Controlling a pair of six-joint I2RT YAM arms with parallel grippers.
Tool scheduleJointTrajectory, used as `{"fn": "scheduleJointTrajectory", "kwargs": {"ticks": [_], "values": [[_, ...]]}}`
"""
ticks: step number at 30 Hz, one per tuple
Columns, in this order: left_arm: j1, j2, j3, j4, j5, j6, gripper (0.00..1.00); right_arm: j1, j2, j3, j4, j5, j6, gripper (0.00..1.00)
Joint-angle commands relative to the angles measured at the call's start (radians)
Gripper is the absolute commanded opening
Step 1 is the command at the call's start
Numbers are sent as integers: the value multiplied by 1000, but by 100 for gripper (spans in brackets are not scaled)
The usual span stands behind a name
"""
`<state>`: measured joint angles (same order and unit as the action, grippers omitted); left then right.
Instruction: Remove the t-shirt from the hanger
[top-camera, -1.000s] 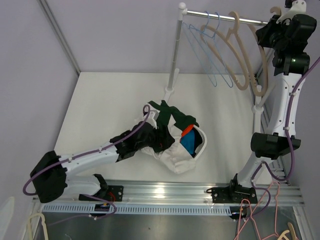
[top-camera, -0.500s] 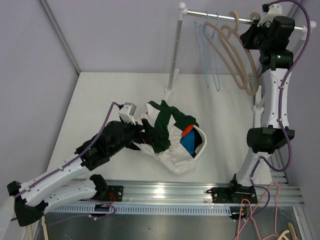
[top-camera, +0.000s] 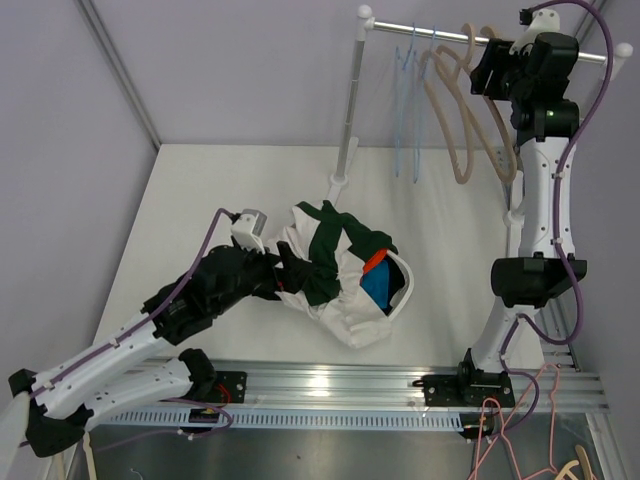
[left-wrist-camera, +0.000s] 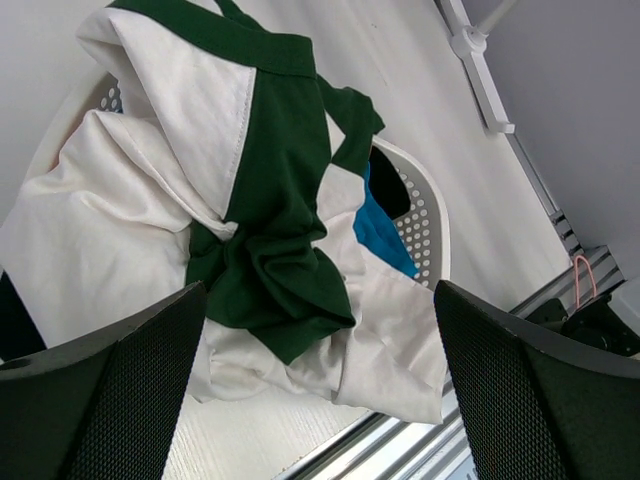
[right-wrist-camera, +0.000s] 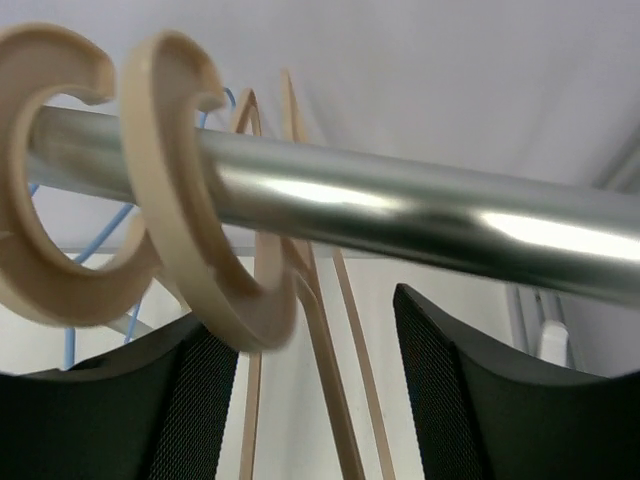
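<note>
The white and green t-shirt (top-camera: 330, 262) lies crumpled over a white basket (top-camera: 406, 285) on the table, with no hanger in it. My left gripper (top-camera: 288, 265) hovers just above it, open, with the shirt (left-wrist-camera: 270, 250) showing between its fingers (left-wrist-camera: 110, 390). Two beige hangers (top-camera: 465, 120) hang on the metal rail (top-camera: 440, 32). Up at the rail my right gripper (top-camera: 492, 75) is open. In the right wrist view the nearer hanger hook (right-wrist-camera: 190, 200) sits on the rail (right-wrist-camera: 400, 215) just above the left finger, blurred. The right gripper (right-wrist-camera: 312, 335) holds nothing.
Blue wire hangers (top-camera: 408, 110) hang left of the beige ones. The rack's upright post (top-camera: 350, 110) stands behind the basket. A blue and red item (top-camera: 376, 280) lies inside the basket (left-wrist-camera: 430, 215). A metal rail (top-camera: 400, 385) runs along the table's near edge.
My right gripper has opened and shifted left along the rail; the beige hangers swung left. My left arm rose off the t-shirt and drew back slightly.
</note>
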<state>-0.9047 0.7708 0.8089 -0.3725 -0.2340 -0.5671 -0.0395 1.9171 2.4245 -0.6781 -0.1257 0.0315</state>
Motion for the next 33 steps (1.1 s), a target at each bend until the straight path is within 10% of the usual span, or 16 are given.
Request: {"fn": "scheduleJointTrajectory", "kwargs": {"ticks": [1,8,14,23,33], "values": [[6,-41,41,-17,-14,6,99,-11,-118,38,-40,83,13,65],[4,-108,73,-78,-1,7,100,-13,-401,-157,-150,159,74,67],[6,-192,139,-201,10,49,100,-3,-785,-562,-91,58,203,100],[6,-332,194,-345,-54,72,99,3,-1200,-1057,20,-204,343,99],[6,-406,190,-430,-99,46,99,3,-1304,-1265,-106,-238,305,99]]}}
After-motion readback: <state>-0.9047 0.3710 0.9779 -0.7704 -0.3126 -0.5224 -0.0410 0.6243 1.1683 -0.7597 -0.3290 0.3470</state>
